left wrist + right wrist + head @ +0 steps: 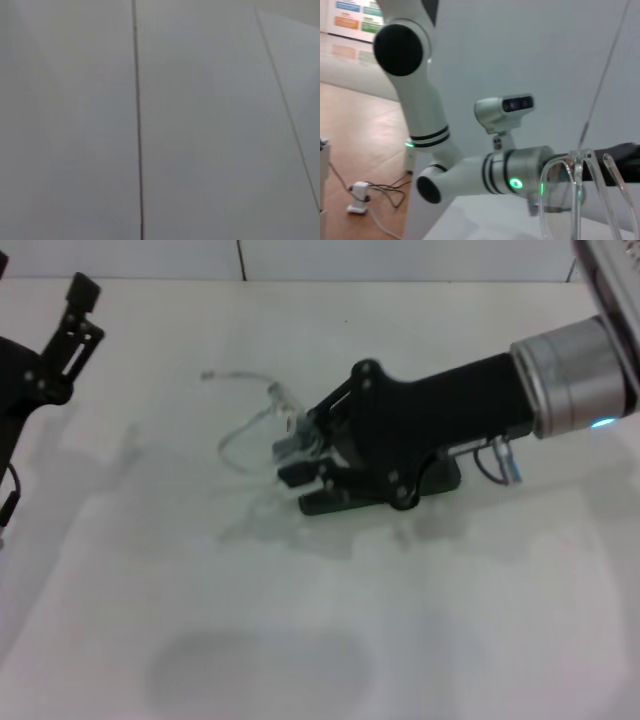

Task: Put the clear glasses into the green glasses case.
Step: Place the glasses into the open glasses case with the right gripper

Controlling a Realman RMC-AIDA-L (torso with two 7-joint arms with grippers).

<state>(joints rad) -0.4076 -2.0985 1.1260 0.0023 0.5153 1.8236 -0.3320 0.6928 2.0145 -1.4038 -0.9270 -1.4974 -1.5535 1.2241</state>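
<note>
Glasses (252,428), clear and hard to trace against the white table (430,640), are sitting at the very tips of the right gripper (300,455), which is reaching in from the robot's right, well away from the left gripper (70,320) parked at the far left edge. The frame's long axis appears to be running roughly crosswise to the gripper's reach, with one thin temple arm trailing off toward the far left. The gripper's fingers are lying close together about the near end of the frame, and I judge them to be pinching it, with the glasses lifted well clear of the table. In the right wrist view the glasses (580,195) are filling the near foreground, lens edge and temple upright, with the left arm behind them. A dark shape (385,490) is showing under the right gripper's body; it may be the green case, but it is mostly hidden and I cannot tell. The left gripper is open; its wrist view is taking in only blank pale panels.
</note>
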